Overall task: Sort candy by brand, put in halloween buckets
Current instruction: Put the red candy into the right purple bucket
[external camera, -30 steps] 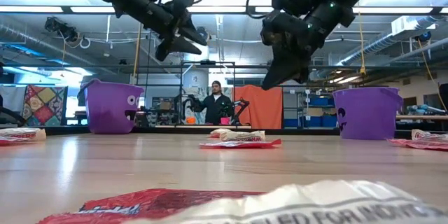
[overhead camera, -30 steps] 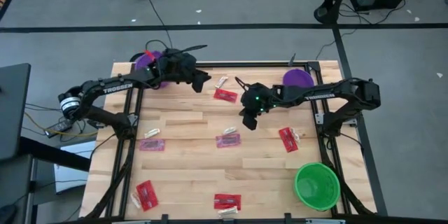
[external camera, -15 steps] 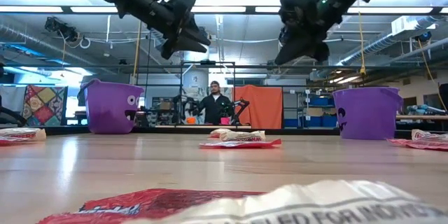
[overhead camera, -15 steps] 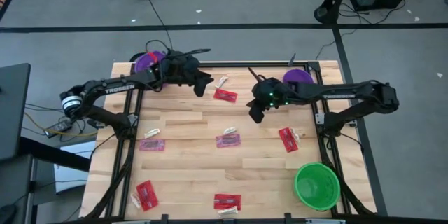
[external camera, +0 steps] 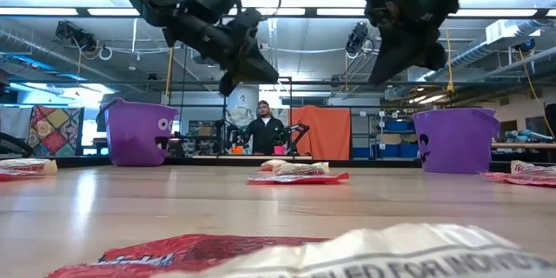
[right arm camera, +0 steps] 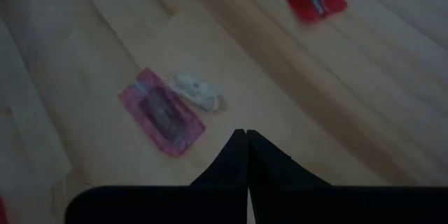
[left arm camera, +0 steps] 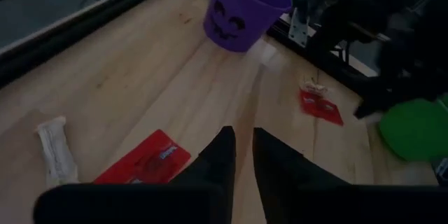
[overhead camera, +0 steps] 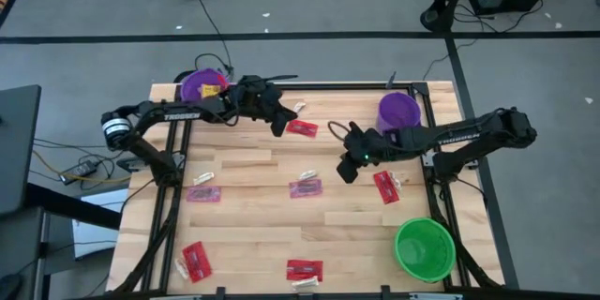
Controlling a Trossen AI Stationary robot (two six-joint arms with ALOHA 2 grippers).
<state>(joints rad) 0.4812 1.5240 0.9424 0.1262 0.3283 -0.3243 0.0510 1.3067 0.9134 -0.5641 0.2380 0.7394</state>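
High view: left gripper [overhead camera: 279,128] hovering beside red wrapper [overhead camera: 301,127], fingers narrowly parted, empty. Right gripper [overhead camera: 345,172] pressed together, empty. Wrappers are looking light, flat, slippery; pinching an edge seems best.

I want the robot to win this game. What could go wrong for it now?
The left gripper hangs just beside a red candy with its fingers nearly together, so it might close on nothing. The right gripper is shut and empty above the pink candy; it must open first or it could just push that candy along.
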